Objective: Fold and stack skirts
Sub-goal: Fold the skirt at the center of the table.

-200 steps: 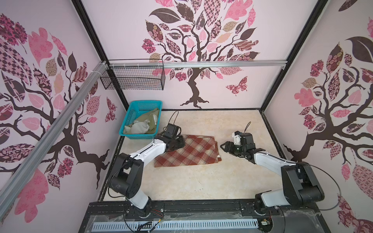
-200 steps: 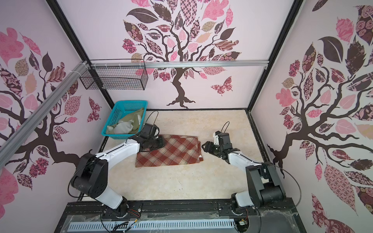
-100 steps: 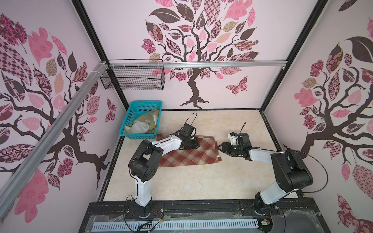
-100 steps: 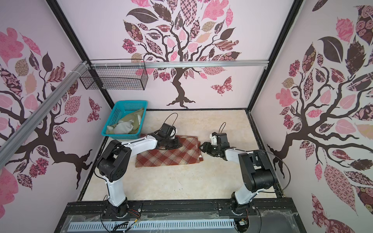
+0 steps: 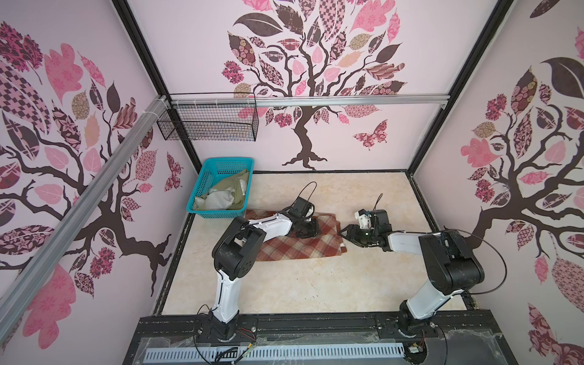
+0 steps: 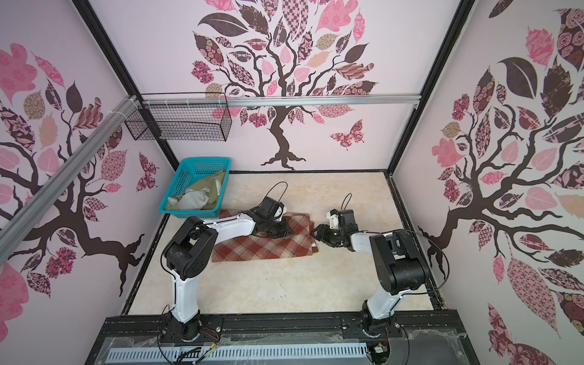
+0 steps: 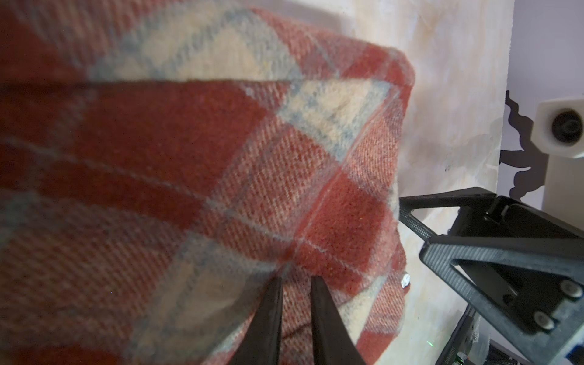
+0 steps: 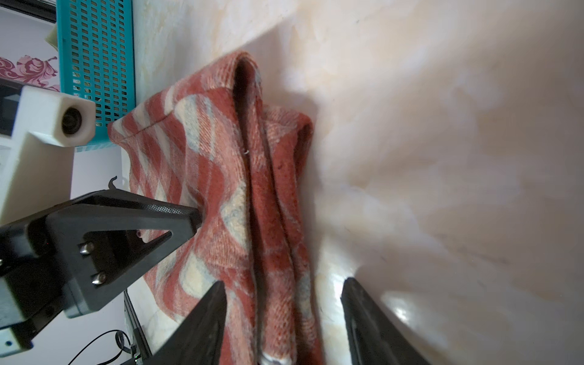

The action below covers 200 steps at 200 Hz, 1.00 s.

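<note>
1. The step in hand, as I judge it, is the folding of the first skirt. The plaid skirt lies flat on the desk, between the two arms, and its far left corner touches the turquoise basket.
2. The olive-green skirt is crumpled inside that basket, with its pale lining showing. It is not yet taken out.
3. The left gripper rests on top of the plaid skirt near its right edge. Its jaws are almost together, and the creases of the cloth run toward the tips, but there is still a gap between them and it has not yet gripped this skirt.
4. The right gripper is released, with its jaws spread. One jaw is over the doubled right edge of the skirt and the other is over the bare desk just beside it.
5. The next move probably calls for the right gripper to come down and close on all the layers of that edge.
6. After that, both arms should lift together and carry the edge across evenly, because the thick cloth may slip or bunch.
</note>
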Each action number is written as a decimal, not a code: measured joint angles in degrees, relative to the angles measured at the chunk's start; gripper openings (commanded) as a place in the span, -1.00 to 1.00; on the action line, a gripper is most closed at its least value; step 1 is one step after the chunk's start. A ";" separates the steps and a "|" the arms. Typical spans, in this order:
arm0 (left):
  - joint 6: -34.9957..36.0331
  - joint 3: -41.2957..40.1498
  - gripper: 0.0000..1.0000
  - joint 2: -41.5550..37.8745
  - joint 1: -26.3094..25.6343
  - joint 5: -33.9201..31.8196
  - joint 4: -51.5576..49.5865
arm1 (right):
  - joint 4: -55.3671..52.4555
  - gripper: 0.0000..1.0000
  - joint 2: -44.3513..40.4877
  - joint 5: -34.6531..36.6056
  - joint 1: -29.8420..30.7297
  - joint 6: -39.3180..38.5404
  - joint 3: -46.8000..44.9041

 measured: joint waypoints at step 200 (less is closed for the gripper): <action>-2.73 0.72 -0.60 2.47 -1.31 0.76 1.20 | 8.09 0.05 5.22 -3.39 2.73 2.40 0.85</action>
